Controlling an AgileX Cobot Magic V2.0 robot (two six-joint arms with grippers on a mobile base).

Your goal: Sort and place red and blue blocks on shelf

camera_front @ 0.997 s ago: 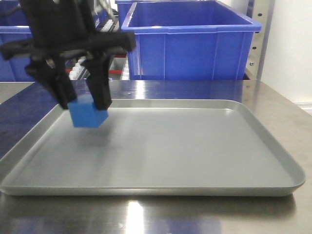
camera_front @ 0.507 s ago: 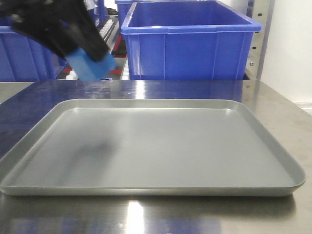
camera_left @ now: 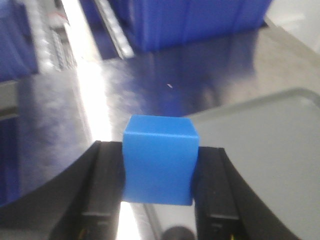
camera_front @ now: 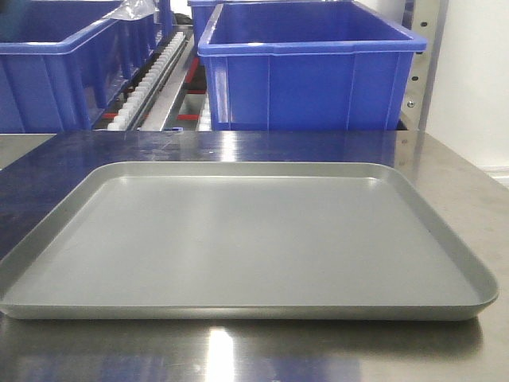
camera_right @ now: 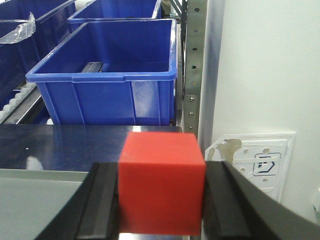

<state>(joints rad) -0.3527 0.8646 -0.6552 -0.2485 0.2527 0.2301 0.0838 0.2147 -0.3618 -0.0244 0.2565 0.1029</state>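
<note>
Blue block (camera_left: 159,145) sits clamped in our left gripper (camera_left: 159,170), red block (camera_right: 161,170) clamped in our right gripper (camera_right: 161,200). Both are held in the air beside the bare tray (camera_front: 238,247), apparently ready for carrying to the shelf (camera_front: 145,89).

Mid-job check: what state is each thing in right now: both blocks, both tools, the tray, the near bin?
blue block: held, clamped on two sides
red block: held, clamped on two sides
left tool: shut on the blue block
right tool: shut on the red block
tray: flat on the table, nothing on it
blue bin: upright, open-topped
</note>
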